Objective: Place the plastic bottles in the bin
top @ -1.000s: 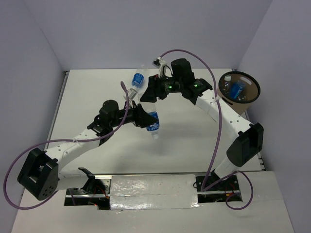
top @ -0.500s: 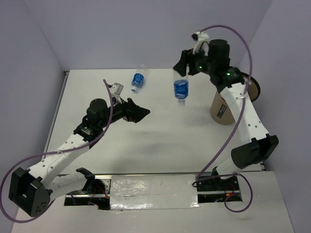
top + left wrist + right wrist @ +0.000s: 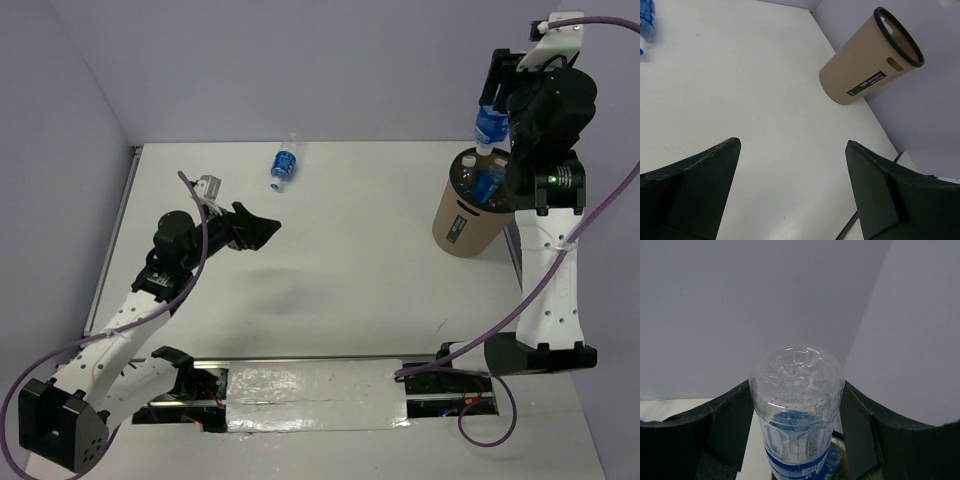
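Note:
My right gripper point(image 3: 497, 105) is raised high over the tan bin point(image 3: 463, 225) and is shut on a clear plastic bottle point(image 3: 490, 128) with a blue label, cap down. The right wrist view shows that bottle point(image 3: 796, 415) bottom-up between the fingers point(image 3: 730, 425), just above the bin's mouth. At least one blue-labelled bottle point(image 3: 488, 187) lies inside the bin. Another blue-labelled bottle point(image 3: 284, 167) lies on the table at the far middle; it shows at the top left point(image 3: 645, 25) of the left wrist view. My left gripper point(image 3: 265, 228) is open and empty over the left half of the table.
The bin point(image 3: 867, 65) stands at the table's far right near the wall. A purple cable point(image 3: 590, 240) hangs by the right arm. The table's right edge point(image 3: 875, 205) runs close past the bin.
The left gripper opened, let go of the bottle and drew back left. The right gripper took that bottle and carried it right and up to above the bin.

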`<control>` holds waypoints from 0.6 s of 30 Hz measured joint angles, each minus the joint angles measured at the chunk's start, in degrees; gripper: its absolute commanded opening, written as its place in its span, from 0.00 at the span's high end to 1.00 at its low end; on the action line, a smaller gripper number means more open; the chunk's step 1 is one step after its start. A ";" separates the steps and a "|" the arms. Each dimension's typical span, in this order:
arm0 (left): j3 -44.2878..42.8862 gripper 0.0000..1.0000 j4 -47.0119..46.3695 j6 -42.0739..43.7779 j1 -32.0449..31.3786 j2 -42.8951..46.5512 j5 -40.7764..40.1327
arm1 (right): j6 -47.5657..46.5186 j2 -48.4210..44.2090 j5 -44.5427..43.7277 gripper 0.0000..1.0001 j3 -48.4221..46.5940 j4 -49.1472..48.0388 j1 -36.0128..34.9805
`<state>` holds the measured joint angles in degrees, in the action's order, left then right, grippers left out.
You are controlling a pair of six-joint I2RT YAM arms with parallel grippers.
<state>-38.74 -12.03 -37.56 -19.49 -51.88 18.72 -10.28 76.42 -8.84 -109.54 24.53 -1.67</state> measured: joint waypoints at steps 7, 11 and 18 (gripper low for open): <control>0.76 0.00 -0.68 0.02 2.89 -2.64 3.17 | -3.58 3.06 -4.07 0.83 0.98 0.42 4.72; 0.76 0.01 -1.53 0.02 4.35 -4.90 5.18 | -3.54 5.20 -4.33 0.81 3.45 1.57 5.33; 0.76 0.01 -3.28 -0.09 6.34 -6.80 7.37 | -2.62 5.60 -4.52 0.68 9.84 2.95 5.86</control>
<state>-37.98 -15.31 -37.65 -13.15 -58.67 26.09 -12.91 82.02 -13.37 -99.70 27.49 4.19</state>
